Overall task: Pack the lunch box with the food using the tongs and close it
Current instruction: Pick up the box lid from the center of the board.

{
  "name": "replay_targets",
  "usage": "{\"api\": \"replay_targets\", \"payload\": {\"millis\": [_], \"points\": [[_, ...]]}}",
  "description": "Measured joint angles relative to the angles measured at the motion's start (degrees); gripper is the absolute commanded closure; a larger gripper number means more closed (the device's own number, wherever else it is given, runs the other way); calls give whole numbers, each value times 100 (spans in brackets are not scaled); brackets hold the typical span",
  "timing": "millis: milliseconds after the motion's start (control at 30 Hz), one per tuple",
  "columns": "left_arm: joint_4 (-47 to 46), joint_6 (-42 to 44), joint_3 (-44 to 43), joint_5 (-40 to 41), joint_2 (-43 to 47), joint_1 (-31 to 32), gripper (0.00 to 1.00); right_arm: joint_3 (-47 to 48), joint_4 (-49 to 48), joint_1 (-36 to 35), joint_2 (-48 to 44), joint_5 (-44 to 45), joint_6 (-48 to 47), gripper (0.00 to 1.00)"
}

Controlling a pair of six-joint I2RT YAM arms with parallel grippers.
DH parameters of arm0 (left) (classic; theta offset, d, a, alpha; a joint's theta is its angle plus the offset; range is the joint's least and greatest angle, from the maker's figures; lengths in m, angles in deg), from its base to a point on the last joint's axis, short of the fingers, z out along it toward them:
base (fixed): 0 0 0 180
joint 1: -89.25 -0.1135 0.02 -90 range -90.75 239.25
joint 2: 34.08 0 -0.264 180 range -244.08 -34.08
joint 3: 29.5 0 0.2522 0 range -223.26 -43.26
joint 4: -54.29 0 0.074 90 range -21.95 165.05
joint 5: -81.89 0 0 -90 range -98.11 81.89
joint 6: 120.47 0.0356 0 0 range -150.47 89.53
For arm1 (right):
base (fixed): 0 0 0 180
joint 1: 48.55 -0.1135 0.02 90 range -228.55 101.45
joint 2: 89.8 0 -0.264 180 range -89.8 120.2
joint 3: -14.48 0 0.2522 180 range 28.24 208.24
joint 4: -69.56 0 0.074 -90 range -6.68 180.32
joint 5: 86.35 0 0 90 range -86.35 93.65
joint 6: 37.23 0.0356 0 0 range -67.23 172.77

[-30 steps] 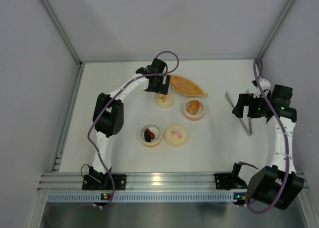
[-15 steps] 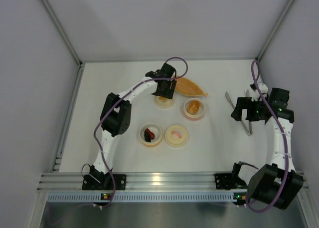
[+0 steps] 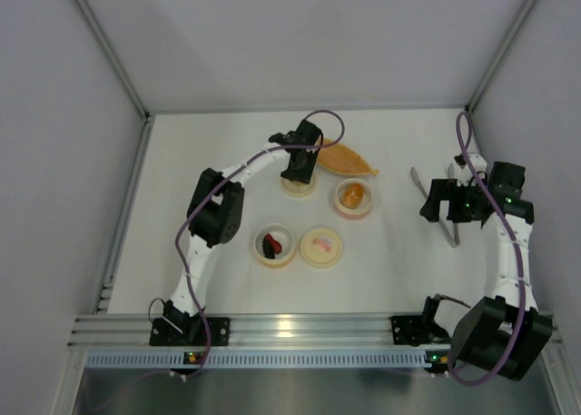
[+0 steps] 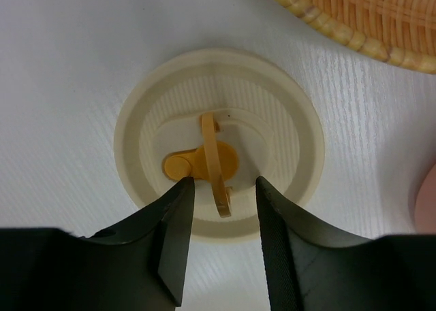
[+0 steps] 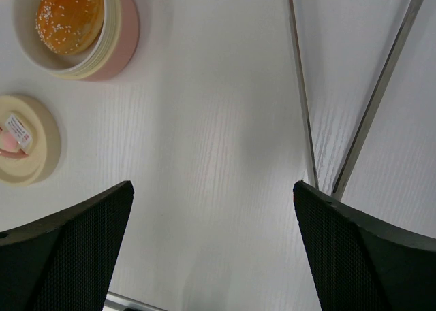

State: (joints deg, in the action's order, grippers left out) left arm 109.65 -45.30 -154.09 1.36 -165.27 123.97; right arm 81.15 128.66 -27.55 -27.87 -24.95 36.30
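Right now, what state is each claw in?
Left claw: open, jaws astride the tab of the lid, not gripping.
Right claw: wide open, empty, over the tongs.

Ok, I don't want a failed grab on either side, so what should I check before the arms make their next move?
1. Tab of the lid sits between the jaws of the left gripper: ok, centred.
2. Left jaws touching the tab: not ok, gaps on both sides.
3. Lid clear of the woven dish: ok, apart.
4. Right gripper wide open: ok.
5. Tongs centred under the right gripper: not ok, they lie off towards one finger.
6. Height of the right gripper above the tongs: cannot tell.
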Motion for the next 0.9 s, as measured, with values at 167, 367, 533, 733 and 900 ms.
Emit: {"api": "replay_targets", "payload": {"millis": [167, 367, 533, 733, 900], "points": [[2, 72, -17, 37, -17, 105, 66, -114, -11, 0, 2, 0, 0, 1], [35, 116, -98, 168, -44, 155, 95, -118, -13, 0, 2, -2, 2, 1], [168, 142, -160, 310, -68, 155, 100, -118, -15, 0, 2, -15, 2, 1], [212, 181, -116, 369, -42, 155, 100, -118, -11, 0, 2, -42, 2, 1], [221, 321, 229, 367, 179, 155, 100, -118, -7, 0, -4, -90, 2, 1]]}}
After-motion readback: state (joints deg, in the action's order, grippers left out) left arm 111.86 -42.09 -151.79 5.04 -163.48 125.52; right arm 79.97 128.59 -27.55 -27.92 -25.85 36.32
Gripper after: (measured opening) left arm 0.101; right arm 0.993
